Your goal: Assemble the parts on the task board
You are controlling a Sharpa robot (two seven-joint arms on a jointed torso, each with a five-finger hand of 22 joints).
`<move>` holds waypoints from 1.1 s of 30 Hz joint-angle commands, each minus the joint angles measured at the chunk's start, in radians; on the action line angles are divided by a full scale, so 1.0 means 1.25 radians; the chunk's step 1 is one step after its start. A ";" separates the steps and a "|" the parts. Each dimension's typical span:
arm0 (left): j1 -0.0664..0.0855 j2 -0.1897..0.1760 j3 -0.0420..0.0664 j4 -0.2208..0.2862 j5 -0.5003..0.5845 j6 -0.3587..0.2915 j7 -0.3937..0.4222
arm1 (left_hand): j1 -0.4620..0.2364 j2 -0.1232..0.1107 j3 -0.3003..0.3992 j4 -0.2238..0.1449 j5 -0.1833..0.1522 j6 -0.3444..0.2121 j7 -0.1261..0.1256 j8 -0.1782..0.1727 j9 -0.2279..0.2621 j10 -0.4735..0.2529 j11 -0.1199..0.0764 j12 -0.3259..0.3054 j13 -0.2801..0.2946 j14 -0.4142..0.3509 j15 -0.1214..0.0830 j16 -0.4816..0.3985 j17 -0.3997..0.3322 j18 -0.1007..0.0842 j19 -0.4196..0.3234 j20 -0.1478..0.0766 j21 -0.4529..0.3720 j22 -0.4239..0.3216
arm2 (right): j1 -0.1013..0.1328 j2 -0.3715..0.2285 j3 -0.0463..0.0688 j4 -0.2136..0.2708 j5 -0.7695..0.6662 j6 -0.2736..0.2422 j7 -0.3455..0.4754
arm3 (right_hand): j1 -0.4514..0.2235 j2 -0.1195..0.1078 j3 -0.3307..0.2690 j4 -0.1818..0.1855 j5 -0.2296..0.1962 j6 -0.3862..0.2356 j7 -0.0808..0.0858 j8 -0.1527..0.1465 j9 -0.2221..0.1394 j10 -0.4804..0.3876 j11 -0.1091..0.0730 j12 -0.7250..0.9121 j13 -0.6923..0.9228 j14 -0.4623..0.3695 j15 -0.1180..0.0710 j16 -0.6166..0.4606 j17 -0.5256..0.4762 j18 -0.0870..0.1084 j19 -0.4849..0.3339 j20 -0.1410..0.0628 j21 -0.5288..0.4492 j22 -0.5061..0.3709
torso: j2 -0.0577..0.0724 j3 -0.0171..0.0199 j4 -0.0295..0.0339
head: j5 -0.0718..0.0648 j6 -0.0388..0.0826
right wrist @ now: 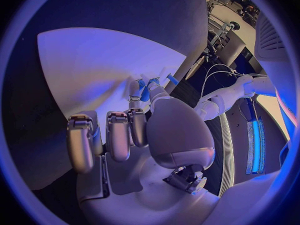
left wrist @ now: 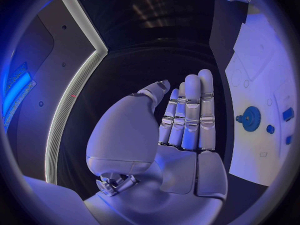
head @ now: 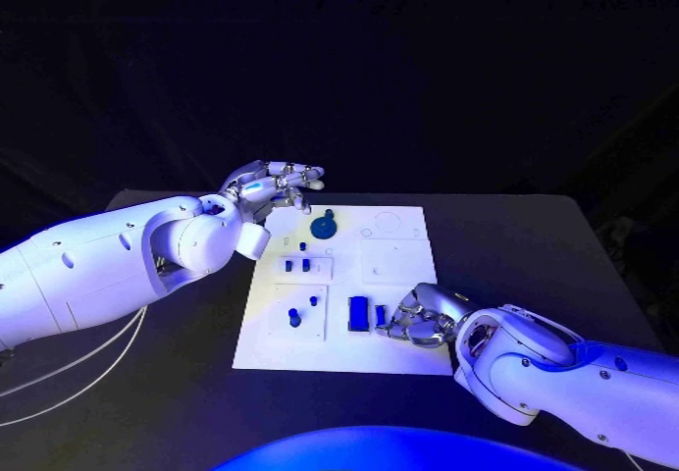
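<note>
Head view: my right hand (head: 418, 319) pinches a small blue part (head: 380, 315) at the task board's (head: 400, 263) near edge, left hand (head: 273, 185) raised empty, fingers apart; next I judge careful seating.

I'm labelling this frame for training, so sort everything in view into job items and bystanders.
Job in hand:
- white flat task board
- blue round toothed part
- dark blue rectangular block
- small blue peg
- silver left hand, holding nothing
- silver right hand, its fingers by the block

Just lying about:
- black table
- thin white cables
</note>
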 commanded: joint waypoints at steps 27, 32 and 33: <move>0.001 -0.001 0.000 0.003 0.000 0.012 0.002 | 0.005 0.004 0.000 0.001 0.002 -0.007 -0.002 0.004 0.000 -0.006 0.001 0.002 0.000 -0.003 0.000 0.003 -0.002 0.005 0.006 0.000 -0.003 -0.001 | -0.001 0.019 0.000 -0.051 -0.012 0.051 0.016 | 0.022 0.014 -0.007 -0.013 -0.049 -0.005 -0.002 0.013 0.011 0.039 -0.005 0.006 0.140 0.068 -0.005 0.004 0.133 -0.005 0.085 -0.007 0.004 0.211 | 0.000 -0.0002 -0.0012 | 0.003 -0.005; 0.001 -0.003 0.000 0.004 0.000 0.013 0.004 | 0.005 0.004 0.000 0.001 0.002 -0.007 -0.002 0.005 0.000 -0.006 0.001 0.003 0.000 -0.003 0.000 0.003 -0.002 0.005 0.006 0.000 -0.004 -0.002 | -0.001 0.006 0.000 -0.040 0.071 -0.082 0.113 | 0.010 0.017 -0.020 -0.003 -0.067 -0.011 0.002 0.012 0.013 0.037 -0.002 0.001 0.138 0.065 -0.003 -0.005 0.119 -0.005 0.085 -0.006 0.004 0.211 | -0.001 -0.0005 -0.0015 | -0.002 -0.003; 0.001 -0.004 0.000 0.005 0.000 0.014 0.005 | 0.005 0.004 0.000 0.001 0.002 -0.007 -0.002 0.005 0.000 -0.006 0.001 0.003 0.000 -0.003 0.000 0.003 -0.002 0.005 0.006 0.000 -0.004 -0.002 | -0.001 0.002 0.000 -0.037 0.099 -0.110 0.140 | 0.013 0.018 -0.021 -0.004 -0.056 -0.015 0.003 0.011 0.013 0.036 -0.001 -0.001 0.138 0.065 -0.002 -0.006 0.116 -0.005 0.085 -0.005 0.004 0.211 | -0.001 -0.0010 -0.0015 | -0.002 -0.001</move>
